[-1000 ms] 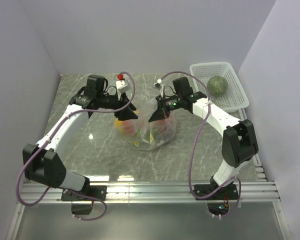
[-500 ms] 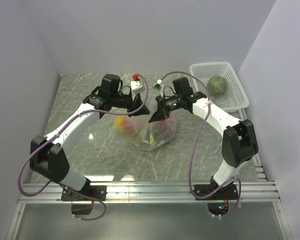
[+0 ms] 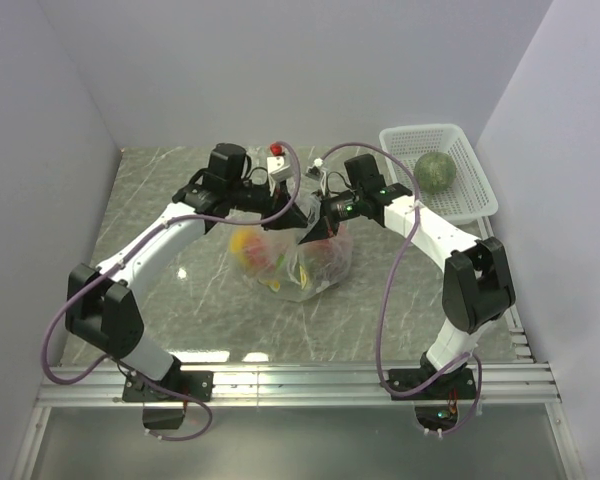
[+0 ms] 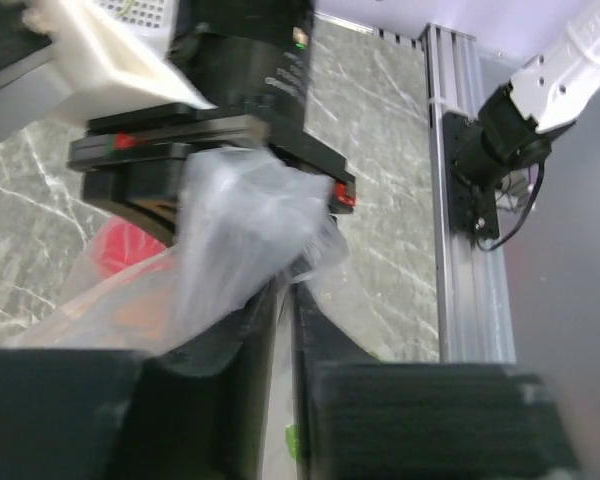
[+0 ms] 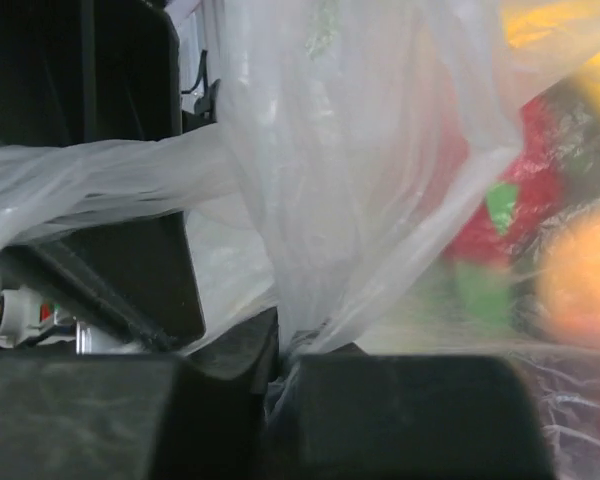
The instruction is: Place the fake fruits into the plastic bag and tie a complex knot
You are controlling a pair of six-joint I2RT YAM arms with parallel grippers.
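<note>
The left gripper (image 4: 283, 305) has its fingers pressed nearly together, with a twist of the bag (image 3: 298, 262) caught between them. The film bulges up just past the tips and hides much of what lies ahead. Directly in front of those tips, close enough that a gap cannot be made out, is the right gripper (image 5: 280, 365). Its fingers are likewise closed tight on a fold of the same film, which rises from the tips and fills most of its view. Below both pairs of fingers the bag rests on the marble table (image 3: 150, 175) with fruits (image 3: 248, 243) inside; red, orange and yellow show blurred through the plastic. Well off to the right of the right fingers, the melon (image 3: 435, 171) lies in the white basket (image 3: 475, 205), outside the bag.
</note>
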